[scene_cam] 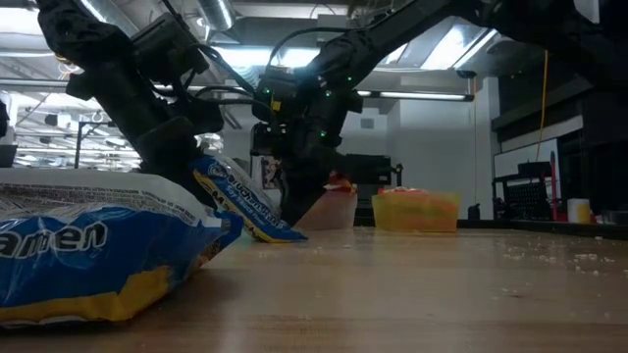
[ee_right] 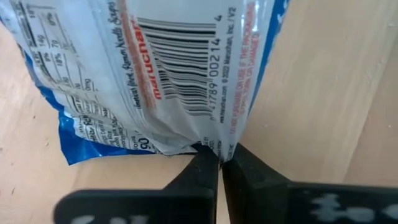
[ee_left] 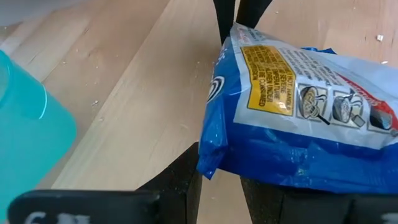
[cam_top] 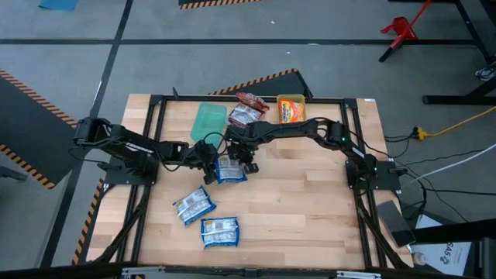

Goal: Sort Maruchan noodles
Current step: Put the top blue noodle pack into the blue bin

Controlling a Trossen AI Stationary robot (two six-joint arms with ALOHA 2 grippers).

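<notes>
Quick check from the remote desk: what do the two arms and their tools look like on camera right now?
Both arms are dark, jointed and slim, with black cables looping along them. The left tool and the right tool each end in two flat black fingers. Small green indicator lights glow on the arm hardware in the low view.

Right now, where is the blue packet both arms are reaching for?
In the high view, the blue plastic noodle packet lies mid-table between both grippers, just below the green plastic bin.
</notes>
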